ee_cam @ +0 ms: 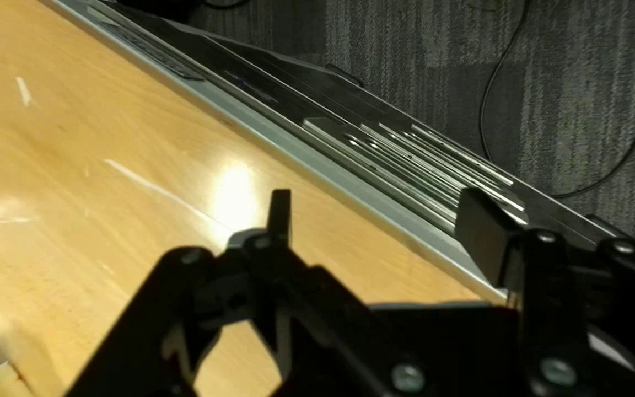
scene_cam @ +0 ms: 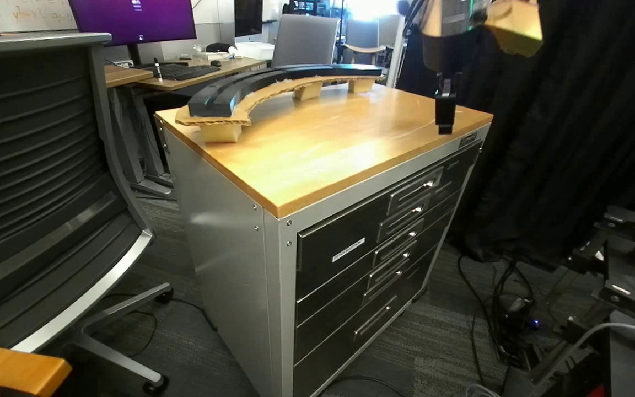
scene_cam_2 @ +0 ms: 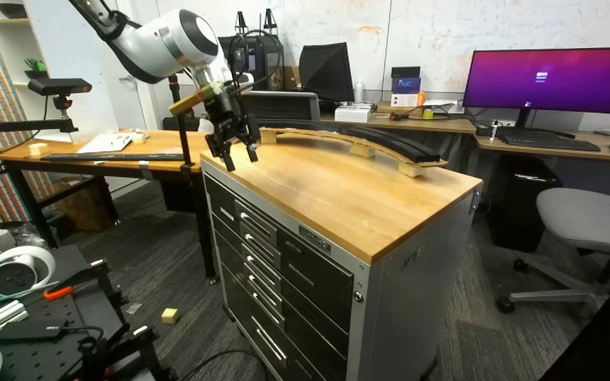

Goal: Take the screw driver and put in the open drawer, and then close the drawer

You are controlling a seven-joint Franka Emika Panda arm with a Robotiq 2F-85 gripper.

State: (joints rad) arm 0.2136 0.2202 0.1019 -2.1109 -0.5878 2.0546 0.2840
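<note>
No screwdriver shows in any view; it is out of view or hidden. The cabinet's drawers, with dark fronts (scene_cam: 328, 281), look shut in both exterior views (scene_cam_2: 313, 283) and in the wrist view (ee_cam: 273, 102). The wide drawer's pale inner sides do not show, and I cannot tell which front is its own. My gripper (scene_cam_2: 241, 157) is open, fingers pointing down, over the front edge of the cabinet's wooden top. It also shows in an exterior view (scene_cam: 445, 116). In the wrist view the gripper (ee_cam: 378, 226) has nothing between its spread fingers.
The cabinet's wooden top (scene_cam: 317, 138) carries a curved black track (scene_cam_2: 395, 142) on cardboard and yellow blocks along its back. A black chair (scene_cam: 36, 165) stands beside the cabinet. A black cart (scene_cam_2: 45, 338) with a headset and cables stands in front. A yellow block (scene_cam_2: 170, 316) lies on the floor.
</note>
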